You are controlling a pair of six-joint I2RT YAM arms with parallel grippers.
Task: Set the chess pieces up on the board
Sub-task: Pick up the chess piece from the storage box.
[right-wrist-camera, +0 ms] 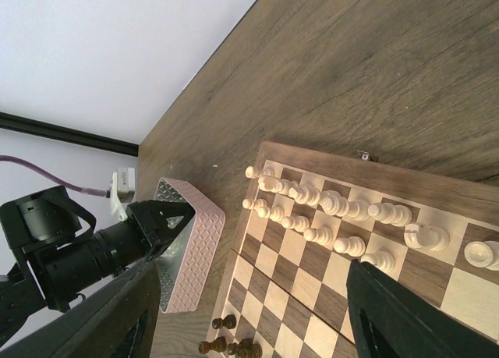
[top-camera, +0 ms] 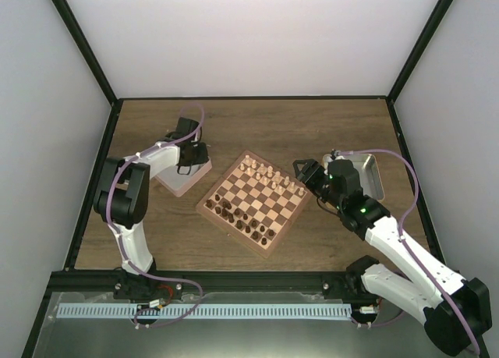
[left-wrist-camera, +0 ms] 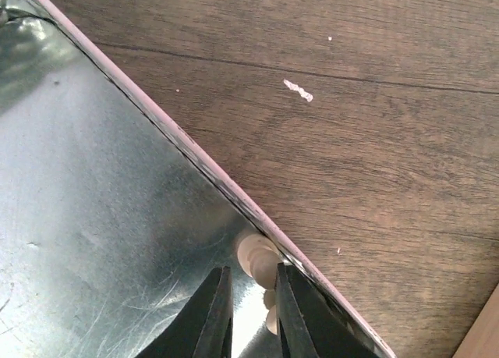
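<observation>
Pick step: left claw [left-wrist-camera: 253, 269] narrow around light beige wooden chess piece [left-wrist-camera: 254, 253] between its tips; can't tell if gripped. Next: clamp, lift straight up.

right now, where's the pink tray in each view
Top external: pink tray at left centre, left of the board.
Left wrist: its shiny metal floor fills the left half, with the pink rim running diagonally.
Right wrist: lower left, its patterned pink wall showing.
Shared landmark: the left gripper, at the tray in every view.
</observation>
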